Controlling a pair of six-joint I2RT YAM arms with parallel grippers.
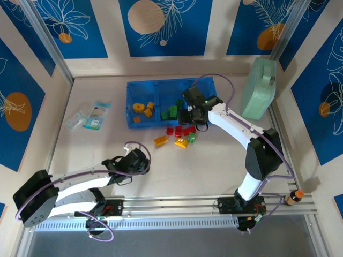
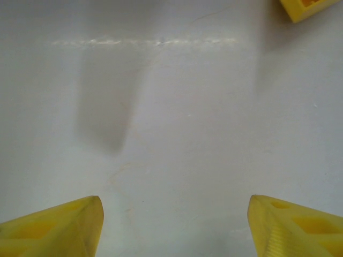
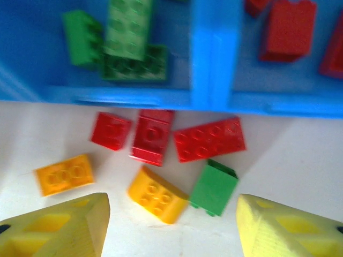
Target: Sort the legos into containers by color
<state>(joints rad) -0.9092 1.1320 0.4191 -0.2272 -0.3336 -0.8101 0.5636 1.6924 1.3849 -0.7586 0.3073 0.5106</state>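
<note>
left end effector point(image 1: 138, 162) spread wide, empty, over bare counter point(image 1: 203, 171) | right end effector point(image 3: 172, 214) spread wide, empty, above loose legos point(image 3: 152, 136) | these lie on counter just beside blue tray point(image 3: 210, 53); others inside its compartments

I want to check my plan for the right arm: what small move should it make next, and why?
Probably lower the open right gripper onto the green brick: it lies loose on the table between the fingers, beside a yellow brick, near the tray compartment holding other green bricks.
</note>
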